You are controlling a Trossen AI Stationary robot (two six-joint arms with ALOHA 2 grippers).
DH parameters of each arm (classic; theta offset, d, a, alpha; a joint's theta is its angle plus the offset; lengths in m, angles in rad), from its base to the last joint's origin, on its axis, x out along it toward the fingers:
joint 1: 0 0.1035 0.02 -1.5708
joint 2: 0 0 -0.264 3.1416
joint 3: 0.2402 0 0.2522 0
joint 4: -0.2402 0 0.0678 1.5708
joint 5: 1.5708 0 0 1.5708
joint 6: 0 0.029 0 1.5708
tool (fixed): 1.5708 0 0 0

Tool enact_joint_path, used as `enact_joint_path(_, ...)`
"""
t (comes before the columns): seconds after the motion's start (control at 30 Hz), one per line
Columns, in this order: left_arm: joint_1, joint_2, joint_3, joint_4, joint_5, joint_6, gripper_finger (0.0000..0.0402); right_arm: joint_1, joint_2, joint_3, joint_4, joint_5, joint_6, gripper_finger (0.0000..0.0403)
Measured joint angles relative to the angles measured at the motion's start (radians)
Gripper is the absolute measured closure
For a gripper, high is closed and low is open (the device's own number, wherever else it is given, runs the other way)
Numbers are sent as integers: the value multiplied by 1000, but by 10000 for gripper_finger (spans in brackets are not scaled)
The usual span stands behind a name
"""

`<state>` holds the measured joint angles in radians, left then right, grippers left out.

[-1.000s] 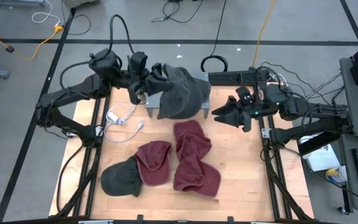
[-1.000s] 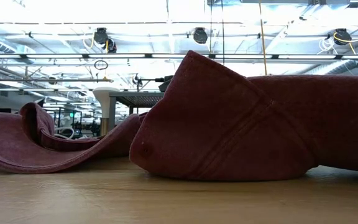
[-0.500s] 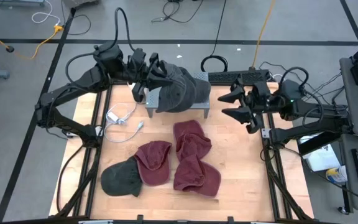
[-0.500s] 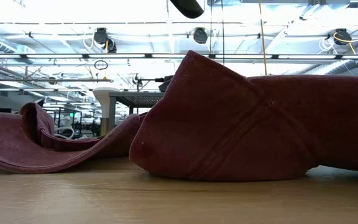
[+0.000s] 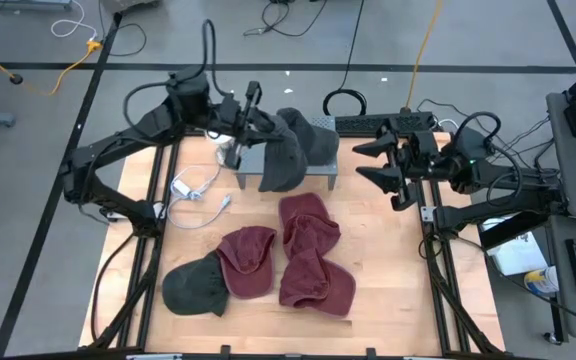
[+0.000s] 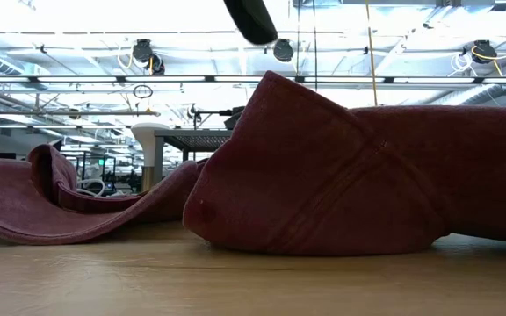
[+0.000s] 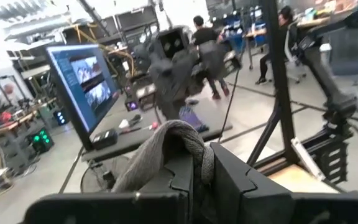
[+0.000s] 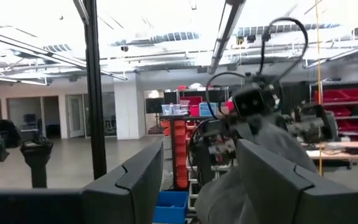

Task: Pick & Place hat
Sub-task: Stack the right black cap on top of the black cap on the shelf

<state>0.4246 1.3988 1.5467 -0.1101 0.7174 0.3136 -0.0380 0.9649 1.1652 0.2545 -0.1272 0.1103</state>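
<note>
Your left claw is clamped on the grey hat, holding it up over the grey stand at the far edge of the counter; in the left wrist view the grey fabric sits pinched between the fingers. Your right claw hangs just beside the stand, jaws apart, gripping nothing. Three red hats and a dark hat lie mid-counter. No readable writing shows on any hat.
</note>
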Motion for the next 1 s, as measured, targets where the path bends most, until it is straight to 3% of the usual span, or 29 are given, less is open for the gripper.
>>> enact_joint_path(0.3,39,109,6,108,-3,42,371,0,0,0,40,0,-104,207)
enact_joint_path(0.7,126,338,252,121,53,44,371,0,0,0,78,0,-331,207)
enact_joint_path(1.0,175,423,326,111,84,22,371,0,0,0,75,0,-342,207)
